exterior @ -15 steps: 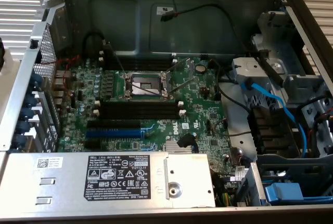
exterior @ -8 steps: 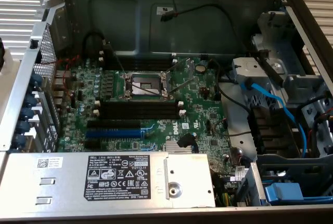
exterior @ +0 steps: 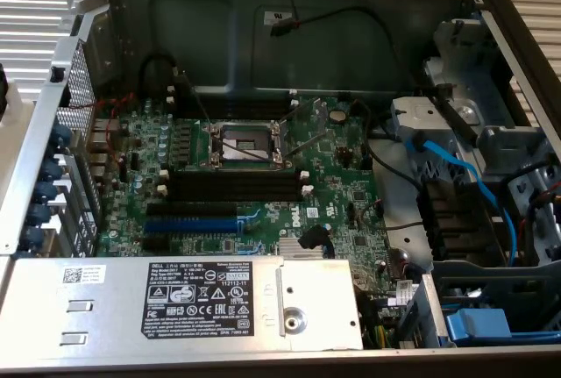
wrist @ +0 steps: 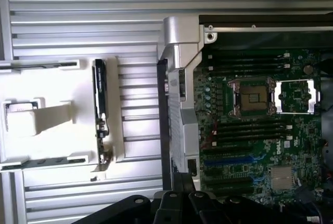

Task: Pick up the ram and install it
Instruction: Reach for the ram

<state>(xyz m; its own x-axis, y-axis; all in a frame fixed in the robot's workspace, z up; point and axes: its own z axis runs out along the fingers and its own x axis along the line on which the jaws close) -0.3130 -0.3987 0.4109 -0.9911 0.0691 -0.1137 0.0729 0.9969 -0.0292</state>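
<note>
Wrist view has the ram (wrist: 99, 115) standing on edge in a white holder (wrist: 57, 86) outside the case (wrist: 177, 94), well apart from the closed, empty gripper (wrist: 177, 206), its long axis parallel to the slots (wrist: 250, 130) that lie mid-frame in the exterior view.

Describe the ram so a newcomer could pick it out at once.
Start at the open computer case and look just outside its metal wall, where a white holder lies on the ribbed surface. The ram is the thin dark stick set on edge in that holder, unlike the black memory slots on the green board.
</note>
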